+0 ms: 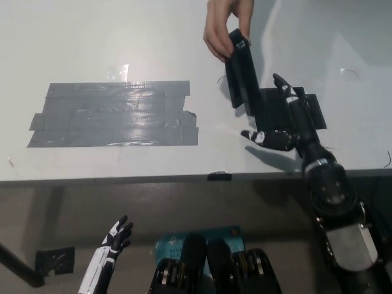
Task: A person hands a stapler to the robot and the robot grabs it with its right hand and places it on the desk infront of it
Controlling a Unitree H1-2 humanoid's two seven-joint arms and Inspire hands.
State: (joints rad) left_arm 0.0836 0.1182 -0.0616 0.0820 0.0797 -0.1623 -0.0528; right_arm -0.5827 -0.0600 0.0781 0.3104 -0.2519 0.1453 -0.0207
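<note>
A person's hand reaches in from the top and holds a black stapler by its upper end, slanted down over the white desk. My black right hand is raised over the desk just right of the stapler's lower end, fingers spread and open, close to the stapler but not closed on it. My white left hand rests low at the lower left, below the desk edge, fingers apart and empty.
A large patch of grey tape covers the desk at the left. A black square patch lies under my right hand. A small black tab marks the desk's front edge.
</note>
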